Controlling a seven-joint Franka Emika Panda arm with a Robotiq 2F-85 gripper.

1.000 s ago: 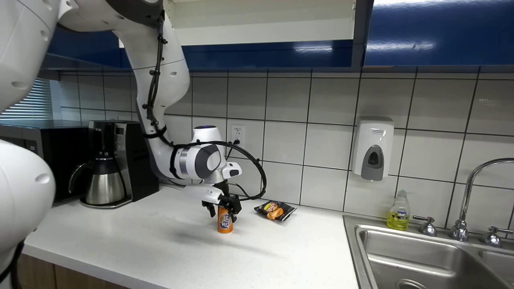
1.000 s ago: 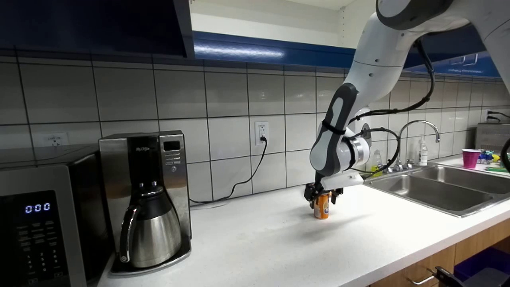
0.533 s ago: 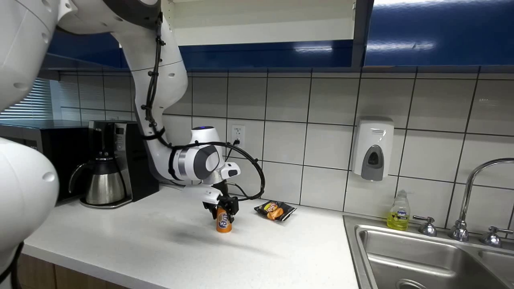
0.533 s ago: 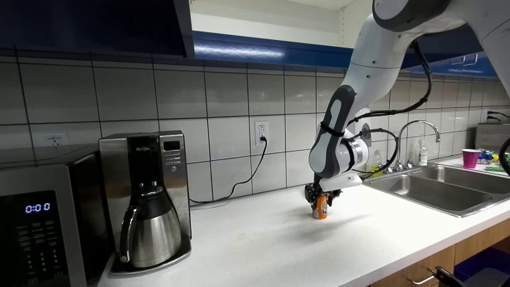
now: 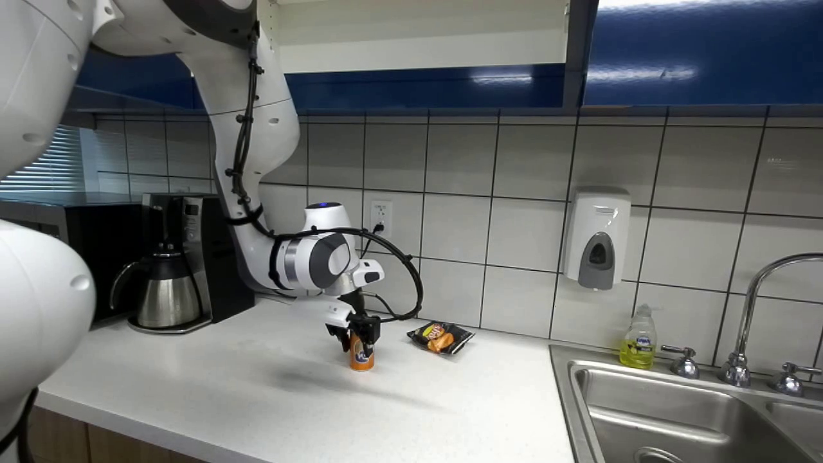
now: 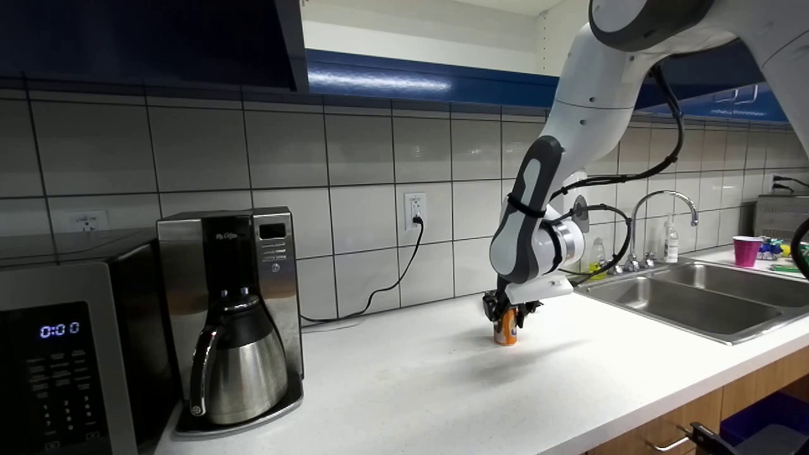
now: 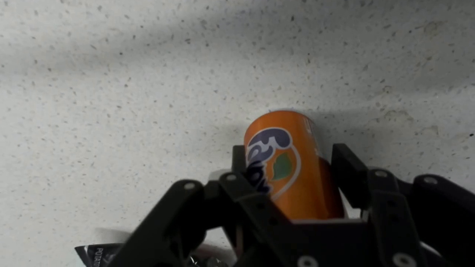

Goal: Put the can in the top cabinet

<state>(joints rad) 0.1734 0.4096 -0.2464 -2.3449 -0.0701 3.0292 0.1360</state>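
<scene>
The can [image 5: 362, 361], small and orange with a Fanta label, is on the white counter below the cabinet, or only a hair above it; I cannot tell which. In the wrist view the can [image 7: 300, 178] sits between my gripper's [image 7: 288, 152] black fingers, one against each side, and it leans slightly. Both exterior views show my gripper [image 6: 509, 321] pointing down over the can [image 6: 505, 335], whose top is hidden by the fingers. Above hangs the top cabinet [image 5: 424, 88], dark blue in front, its white interior exposed.
A black chip bag [image 5: 441, 338] lies close behind the can. The coffee maker [image 6: 231, 316] and microwave [image 6: 120, 341] stand on the counter at one end, the sink [image 5: 649, 411] at the other. A soap dispenser [image 5: 598, 238] hangs on the tiled wall.
The fingers have closed in from both sides onto the can. The can has shifted and tipped slightly between them, while the arm has moved only a little.
</scene>
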